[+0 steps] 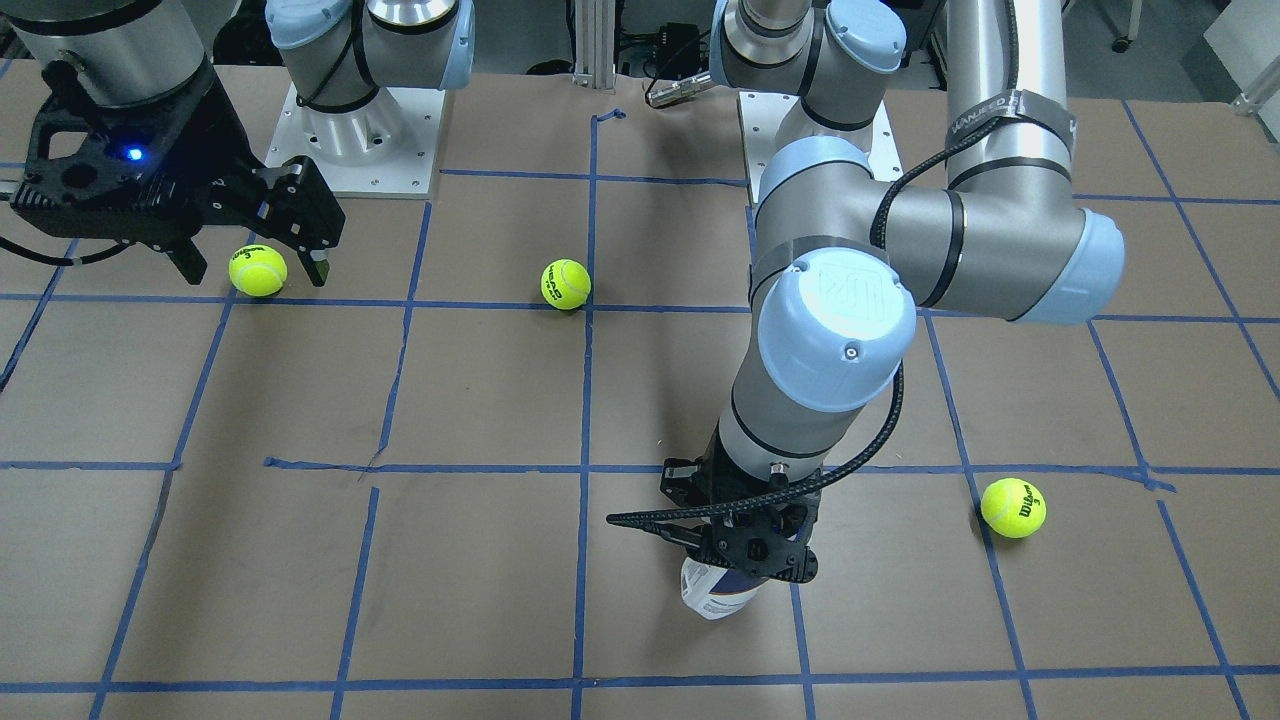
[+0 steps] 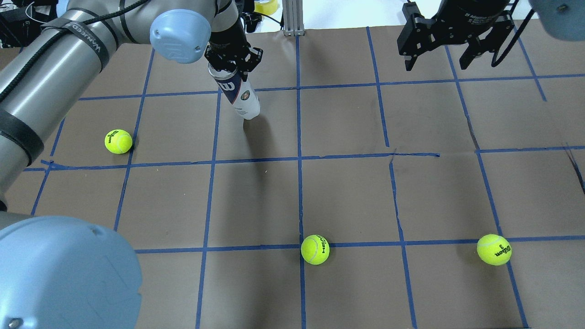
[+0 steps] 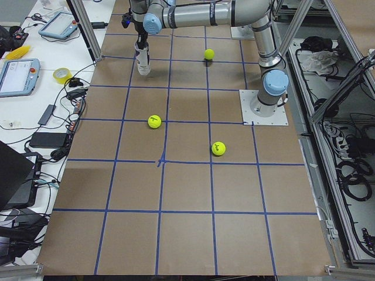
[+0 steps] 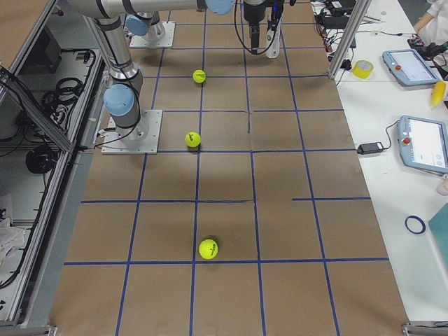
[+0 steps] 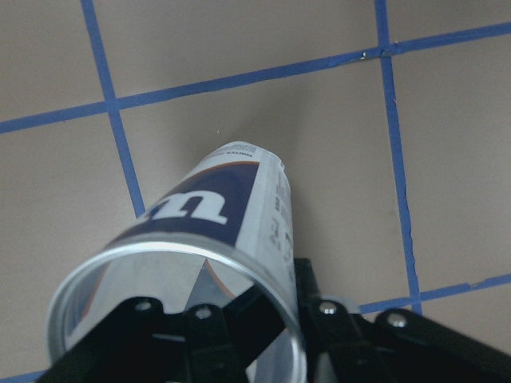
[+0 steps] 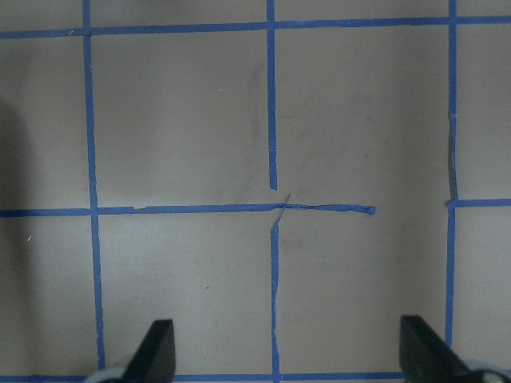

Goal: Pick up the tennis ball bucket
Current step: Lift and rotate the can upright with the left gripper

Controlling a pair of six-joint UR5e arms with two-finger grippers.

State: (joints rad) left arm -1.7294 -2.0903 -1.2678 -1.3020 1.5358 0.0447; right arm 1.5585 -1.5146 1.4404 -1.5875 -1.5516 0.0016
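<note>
The tennis ball bucket (image 2: 241, 97) is a slim clear can with a white and navy label and a white "W". It is empty and slightly tilted at the far side of the table. My left gripper (image 2: 232, 61) is shut on its open top rim. The left wrist view looks down the can (image 5: 231, 215), with the black fingers (image 5: 200, 319) at the rim. The can's base (image 1: 712, 592) is at or just above the paper; I cannot tell if it touches. My right gripper (image 2: 436, 64) is open and empty, high over the far right of the table, and its fingertips (image 6: 157, 351) frame bare paper.
Three yellow-green tennis balls lie loose on the brown paper with the blue tape grid: one on the left (image 2: 118, 141), one near the middle front (image 2: 315, 249), one at the front right (image 2: 494, 249). The arm bases (image 1: 355, 130) stand at the robot's side.
</note>
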